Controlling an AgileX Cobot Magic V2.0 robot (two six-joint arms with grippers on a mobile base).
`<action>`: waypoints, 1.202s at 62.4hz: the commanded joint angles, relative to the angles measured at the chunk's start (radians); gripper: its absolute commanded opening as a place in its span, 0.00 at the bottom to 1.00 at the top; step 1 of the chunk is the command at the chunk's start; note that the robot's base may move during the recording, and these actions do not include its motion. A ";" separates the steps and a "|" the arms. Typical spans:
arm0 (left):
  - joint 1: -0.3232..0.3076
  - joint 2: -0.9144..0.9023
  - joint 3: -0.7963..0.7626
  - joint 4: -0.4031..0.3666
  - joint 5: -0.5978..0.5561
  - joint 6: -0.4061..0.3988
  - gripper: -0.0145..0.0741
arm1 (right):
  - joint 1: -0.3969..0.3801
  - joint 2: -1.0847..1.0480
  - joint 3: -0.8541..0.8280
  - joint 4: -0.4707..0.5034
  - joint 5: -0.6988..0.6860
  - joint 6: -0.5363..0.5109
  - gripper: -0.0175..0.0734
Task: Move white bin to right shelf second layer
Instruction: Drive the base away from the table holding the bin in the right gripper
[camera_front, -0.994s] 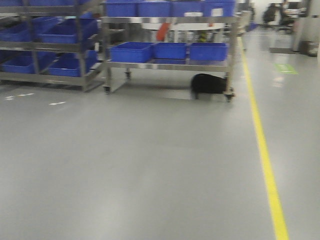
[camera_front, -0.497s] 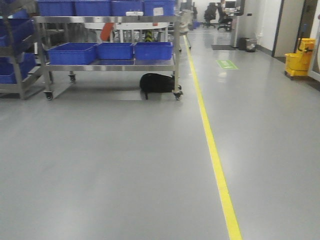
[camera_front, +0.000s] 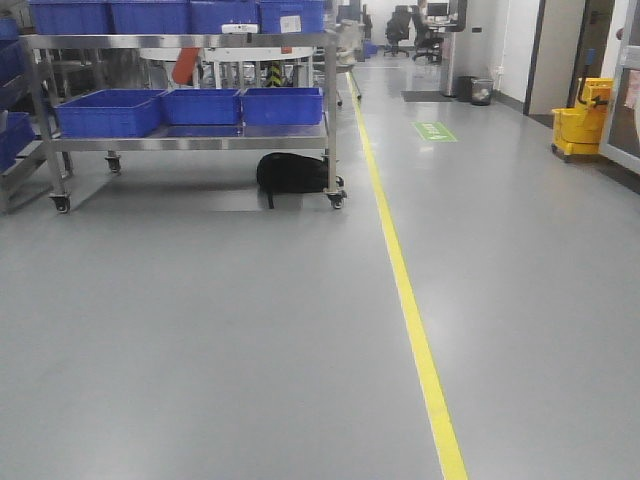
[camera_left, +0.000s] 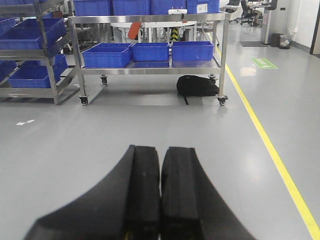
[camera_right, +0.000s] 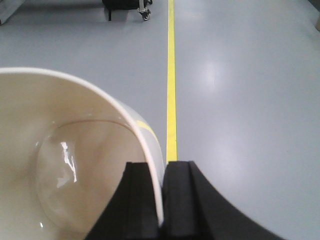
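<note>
My right gripper (camera_right: 164, 164) is shut on the rim of the white bin (camera_right: 60, 150), one finger inside and one outside its wall. The glossy cream tub is held above the grey floor and looks empty inside. My left gripper (camera_left: 161, 148) is shut and empty, held above the floor and pointing at a steel cart (camera_left: 150, 71). Neither gripper shows in the front view, only a sliver of the bin at its right edge. No shelf level with white roller tracks can be made out in any view.
The wheeled steel cart (camera_front: 190, 143) holds blue crates (camera_front: 110, 110), with a black bag (camera_front: 290, 172) under it. A sloping rack of blue crates (camera_left: 35, 52) stands further left. A yellow floor line (camera_front: 405, 300) runs ahead. A yellow mop bucket (camera_front: 575, 125) stands far right.
The front view has swung right: the cart and black bag slid left in the frame, the yellow line moved toward centre, and the mop bucket came into view.
</note>
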 joint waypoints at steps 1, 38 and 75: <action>-0.001 -0.020 0.029 -0.008 -0.083 -0.005 0.26 | -0.004 0.006 -0.030 -0.011 -0.098 0.002 0.25; -0.001 -0.020 0.029 -0.008 -0.083 -0.005 0.26 | -0.004 0.006 -0.030 -0.011 -0.098 0.002 0.25; -0.001 -0.020 0.029 -0.008 -0.083 -0.005 0.26 | -0.004 0.006 -0.030 -0.011 -0.098 0.002 0.25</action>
